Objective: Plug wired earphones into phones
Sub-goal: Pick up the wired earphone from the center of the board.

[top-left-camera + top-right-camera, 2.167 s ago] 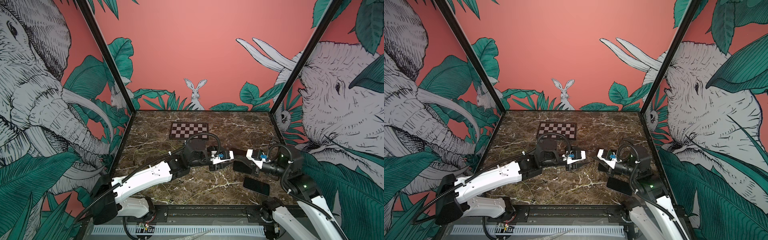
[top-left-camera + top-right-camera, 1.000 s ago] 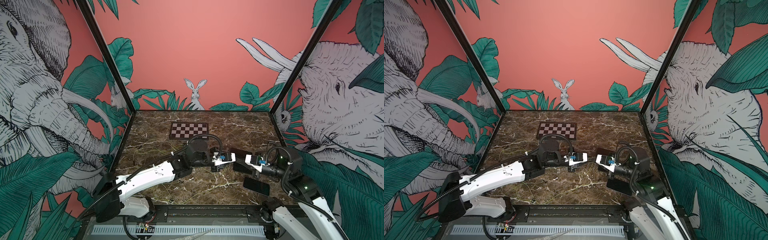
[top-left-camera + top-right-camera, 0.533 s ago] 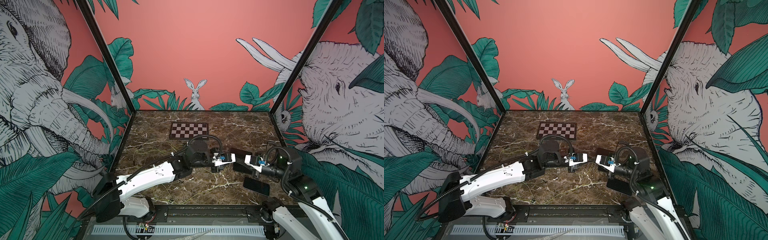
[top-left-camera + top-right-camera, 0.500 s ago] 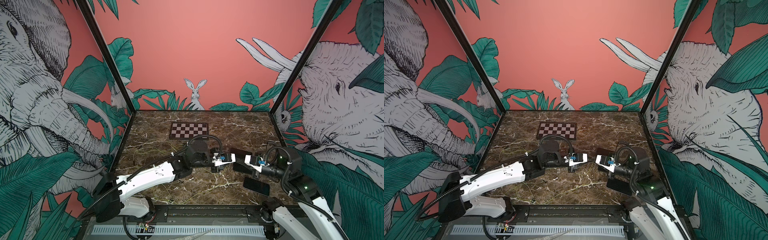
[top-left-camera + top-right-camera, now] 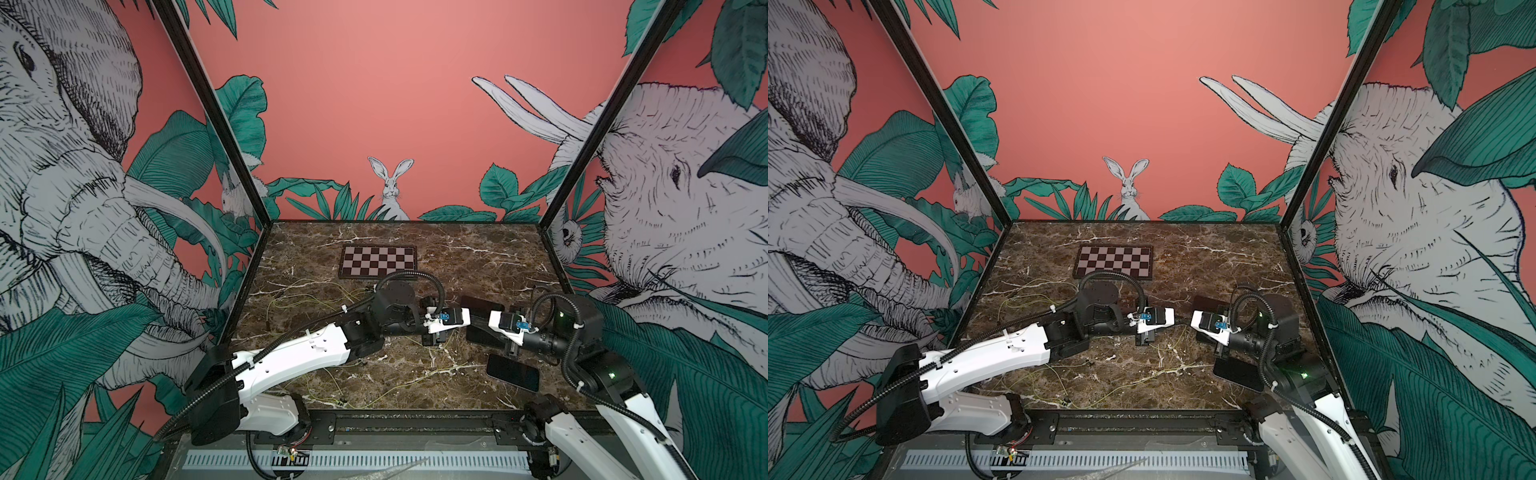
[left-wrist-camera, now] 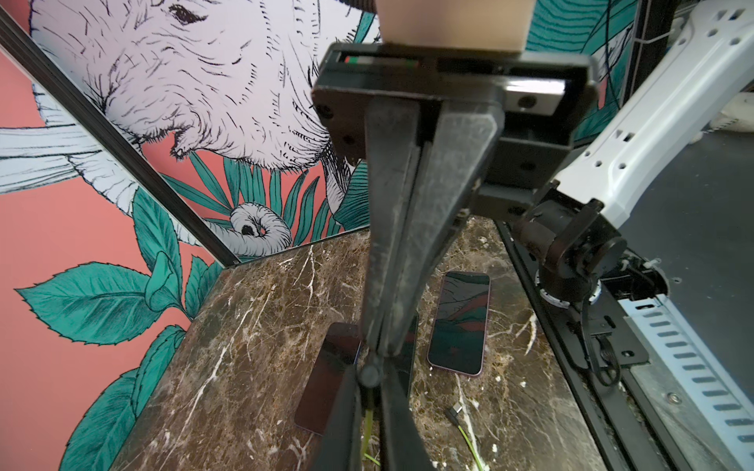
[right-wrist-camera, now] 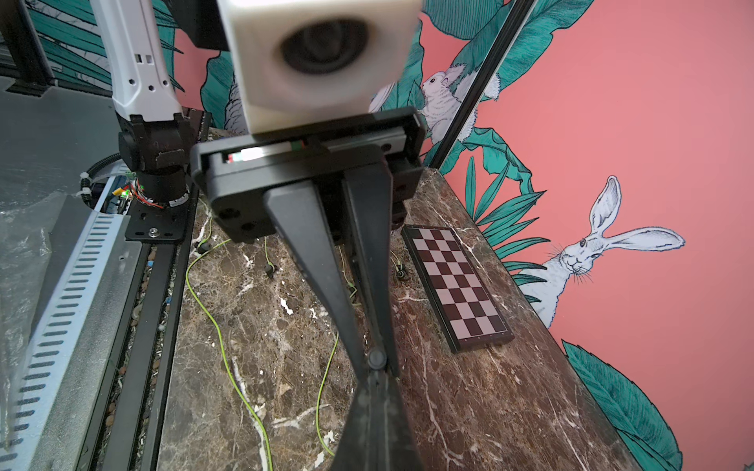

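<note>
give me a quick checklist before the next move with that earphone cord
1. left gripper shut on the earphone cord: ok
2. right gripper shut, tip to tip with the left: ok
3. right gripper really gripping the cord's dark end: cannot tell
4. front phone flat and uncovered: ok
5. its socket in view: cannot tell
6. held cord free of the tangle on the table: cannot tell

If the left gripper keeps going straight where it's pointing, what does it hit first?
The right gripper: its closed tips meet the left gripper head-on, seemingly touching, with an earphone end at the junction.
</note>
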